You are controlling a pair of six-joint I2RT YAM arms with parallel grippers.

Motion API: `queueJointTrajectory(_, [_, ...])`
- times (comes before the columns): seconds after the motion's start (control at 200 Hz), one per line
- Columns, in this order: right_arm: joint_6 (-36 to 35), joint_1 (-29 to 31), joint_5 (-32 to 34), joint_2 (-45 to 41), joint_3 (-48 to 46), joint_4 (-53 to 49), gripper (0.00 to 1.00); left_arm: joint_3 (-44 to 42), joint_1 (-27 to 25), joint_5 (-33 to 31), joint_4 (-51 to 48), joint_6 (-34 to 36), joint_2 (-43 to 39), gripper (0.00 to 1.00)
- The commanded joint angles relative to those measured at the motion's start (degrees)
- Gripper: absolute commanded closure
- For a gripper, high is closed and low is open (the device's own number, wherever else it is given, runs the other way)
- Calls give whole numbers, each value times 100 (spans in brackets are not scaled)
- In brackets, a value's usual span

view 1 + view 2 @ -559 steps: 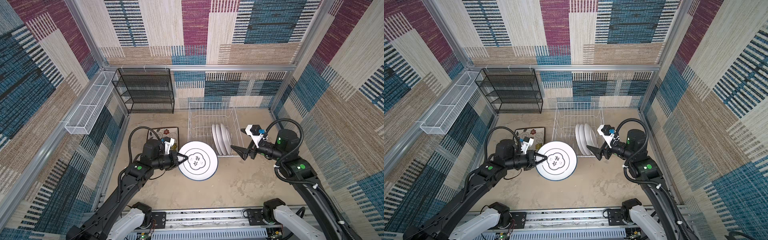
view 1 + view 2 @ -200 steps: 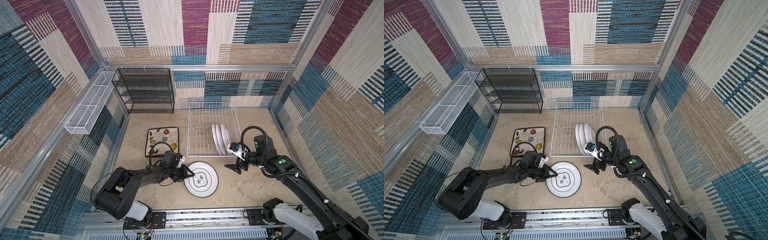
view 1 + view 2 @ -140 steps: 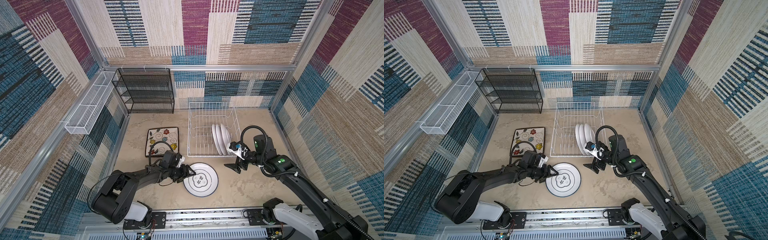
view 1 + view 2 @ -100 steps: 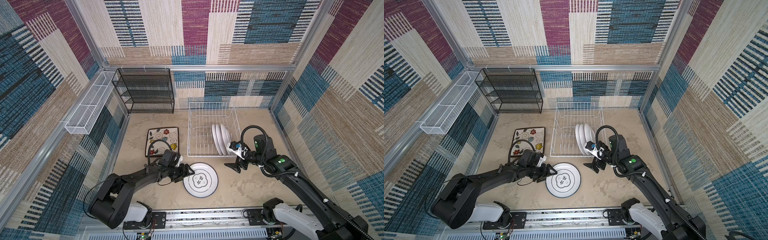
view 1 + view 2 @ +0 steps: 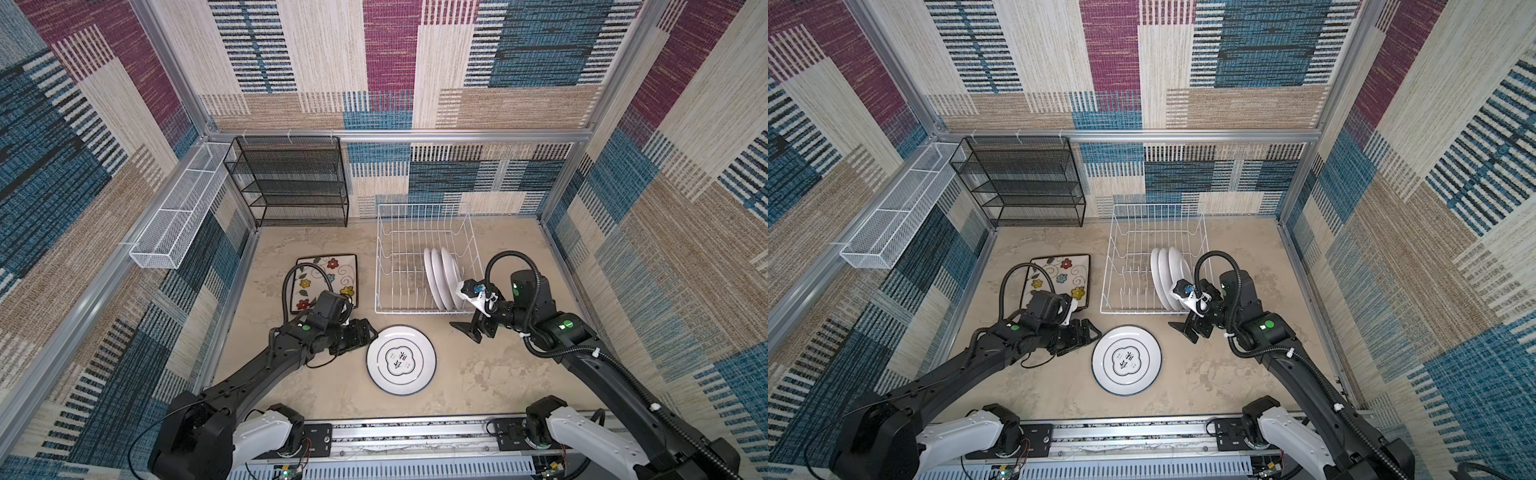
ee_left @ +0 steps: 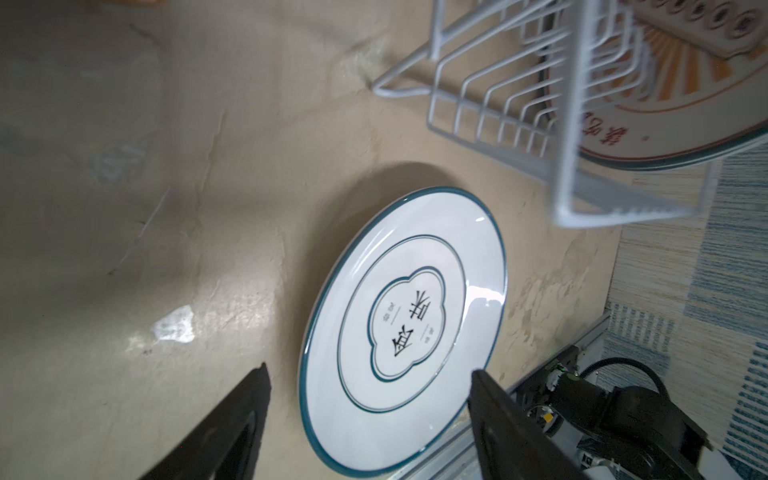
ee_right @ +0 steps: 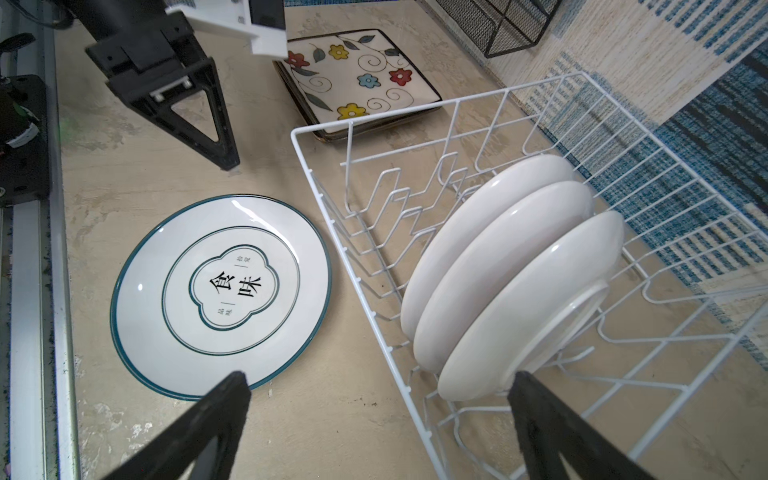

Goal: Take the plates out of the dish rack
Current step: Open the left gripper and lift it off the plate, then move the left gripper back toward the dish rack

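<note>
The beige tabletop fills the floor of the patterned enclosure. A black mesh shelf unit stands in its back left corner, and a long white mesh basket hangs on the left wall above the left edge. The white wire dish rack sits against the back edge, right of the middle. Its left half is bare tines. A round plate, white with a teal rim and black characters at its centre, lies flat and face up near the front edge, just in front of the rack's left half. A square plate with a cream flowered face lies flat between the rack and the left edge. Three round plates stand on edge, leaning together in the rack's right half with their white backs toward the right arm. The left gripper is spread and empty, low over the tabletop with its tips just beside the flat round plate's left rim. The right gripper is spread wide and empty, near the rack's front right corner, close to the nearest standing plate.
</note>
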Motion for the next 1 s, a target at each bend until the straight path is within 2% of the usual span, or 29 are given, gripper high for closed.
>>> queueJointTrajectory(0.0, [406, 1, 249, -24, -2, 391, 0, 476, 6, -368, -650, 259, -258, 20])
queueJointTrajectory(0.205, [796, 1, 389, 155, 135, 392, 0, 1795, -45, -269, -1065, 591, -117, 14])
queueJointTrajectory(0.481, [980, 0, 425, 103, 72, 683, 0, 3232, -335, -184, -1101, 630, 889, 13])
queueJointTrajectory(0.801, [1271, -2, 626, 250, 5, 854, 0, 3824, -433, 285, -189, 172, 2157, 20])
queueJointTrajectory(0.992, [1338, -18, 748, 389, 37, 804, 0, 4222, -513, 560, 101, 9, 2821, 27])
